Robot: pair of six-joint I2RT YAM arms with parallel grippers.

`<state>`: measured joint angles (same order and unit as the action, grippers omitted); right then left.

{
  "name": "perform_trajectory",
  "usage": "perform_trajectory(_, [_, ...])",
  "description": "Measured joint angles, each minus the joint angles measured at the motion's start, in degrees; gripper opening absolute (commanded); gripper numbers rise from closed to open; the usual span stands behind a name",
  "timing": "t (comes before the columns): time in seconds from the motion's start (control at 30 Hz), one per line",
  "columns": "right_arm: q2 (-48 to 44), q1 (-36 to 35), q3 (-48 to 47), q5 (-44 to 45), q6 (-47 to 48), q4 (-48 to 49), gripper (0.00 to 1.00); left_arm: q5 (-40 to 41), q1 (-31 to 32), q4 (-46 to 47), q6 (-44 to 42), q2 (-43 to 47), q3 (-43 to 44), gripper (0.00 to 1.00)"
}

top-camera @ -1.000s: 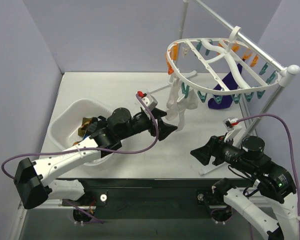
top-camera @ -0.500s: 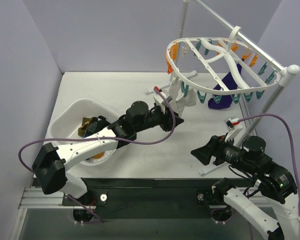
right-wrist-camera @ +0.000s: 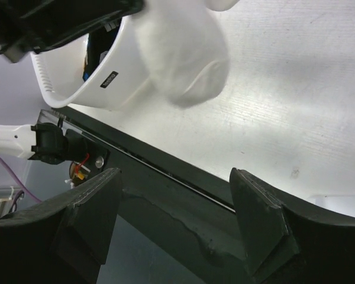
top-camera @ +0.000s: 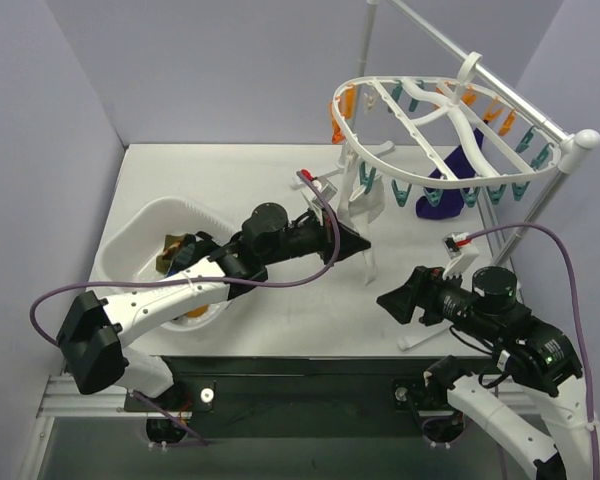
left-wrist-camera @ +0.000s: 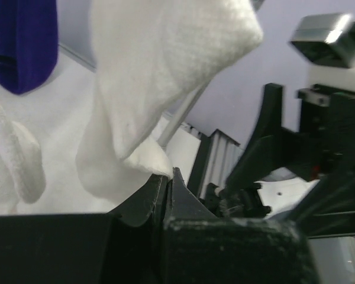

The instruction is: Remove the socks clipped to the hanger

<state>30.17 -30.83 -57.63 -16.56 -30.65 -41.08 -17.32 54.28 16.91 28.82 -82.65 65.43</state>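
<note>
A white tub (top-camera: 130,228) with slotted sides sits on the left half of the pale table (top-camera: 250,170). Over the table's far right corner slants a white rail (top-camera: 520,97), ending in a round knob (top-camera: 585,141). Lilac walls (top-camera: 230,70) enclose the table.

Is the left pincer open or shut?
Shut on the white sock: the left pincer has fingers pressed together on its fabric.

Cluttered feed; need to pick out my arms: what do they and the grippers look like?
The left arm and right arm have white links and black joints. The left gripper and right gripper are black with wedge-shaped fingers. A purple cable runs along each.
</note>
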Motion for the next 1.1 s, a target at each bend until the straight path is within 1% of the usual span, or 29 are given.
perform_trajectory(0.07, [0.33, 0.0, 1.22, 0.04, -0.09, 0.85, 0.78, -1.79, 0.02, 2.08, 2.8, 1.2, -1.09, 0.0])
perform_trajectory(0.17, [0.9, 0.0, 2.36, -0.04, -0.22, 2.19, 0.79, -4.42, 0.07, 5.33, 7.23, 2.32, -2.49, 0.0])
perform_trajectory(0.23, [1.09, 0.0, 2.8, -0.37, -0.22, 3.58, 0.79, -5.77, 0.28, 7.32, 9.88, 2.54, -3.23, 0.0])
perform_trajectory(0.33, [1.84, 0.0, 2.91, -1.29, -0.22, 5.9, 0.76, -7.06, 0.9, 8.39, 12.5, 2.51, -3.58, 0.0])
perform_trajectory(0.43, [2.84, 0.0, 3.15, -2.64, -0.44, 8.72, 0.6, -7.63, 2.05, 9.07, 14.14, 2.51, -3.58, 0.0])
perform_trajectory(0.47, [3.1, 0.0, 3.45, -3.17, -0.63, 9.57, 0.5, -7.69, 2.51, 9.31, 14.49, 2.51, -3.58, 0.0])
perform_trajectory(0.53, [3.52, 0.0, 4.24, -3.78, -0.81, 10.84, 0.37, -7.89, 3.23, 9.68, 14.84, 2.51, -3.58, 0.0])
perform_trajectory(0.57, [3.61, 0.0, 4.66, -3.96, -0.96, 11.21, 0.2, -8.0, 3.52, 9.77, 14.97, 2.51, -3.58, 0.0])
perform_trajectory(0.63, [3.61, 0.0, 5.35, -4.39, -1.38, 11.82, 0.02, -8.04, 4.07, 9.79, 15.19, 2.51, -3.58, 0.0])
perform_trajectory(0.7, [3.61, -0.02, 5.68, -5.16, -1.62, 12.61, 0.0, -8.09, 4.44, 9.75, 15.34, 2.51, -3.58, 0.0])
perform_trajectory(0.77, [3.56, -0.07, 5.86, -5.62, -1.97, 13.42, 0.0, -8.07, 4.52, 9.64, 15.34, 2.51, -3.58, 0.14])
perform_trajectory(0.8, [3.45, -0.13, 6.01, -5.77, -2.12, 13.79, 0.0, -8.02, 4.52, 9.51, 15.19, 2.51, -3.56, 0.28])
perform_trajectory(0.83, [3.34, -0.13, 6.16, -5.79, -2.23, 13.94, 0.0, -7.89, 4.52, 9.05, 14.73, 2.51, -3.54, 0.4])
perform_trajectory(0.87, [3.23, -0.13, 6.34, -5.81, -2.32, 13.97, 0.0, -7.34, 4.52, 8.11, 14.14, 2.6, -3.39, 0.69])
perform_trajectory(0.9, [3.08, -0.15, 6.58, -5.79, -2.36, 13.99, 0.0, -6.64, 4.55, 6.86, 13.35, 2.67, -3.08, 0.76])
perform_trajectory(0.97, [2.8, -0.33, 6.93, -5.81, -2.38, 13.94, 0.0, -4.79, 4.55, 3.1, 11.47, 3.1, -1.79, 0.81])
perform_trajectory(1.1, [2.58, -0.35, 6.97, -5.81, -2.38, 13.97, 0.0, 0.37, 4.55, -3.67, 6.6, 4.37, 2.8, 0.83])
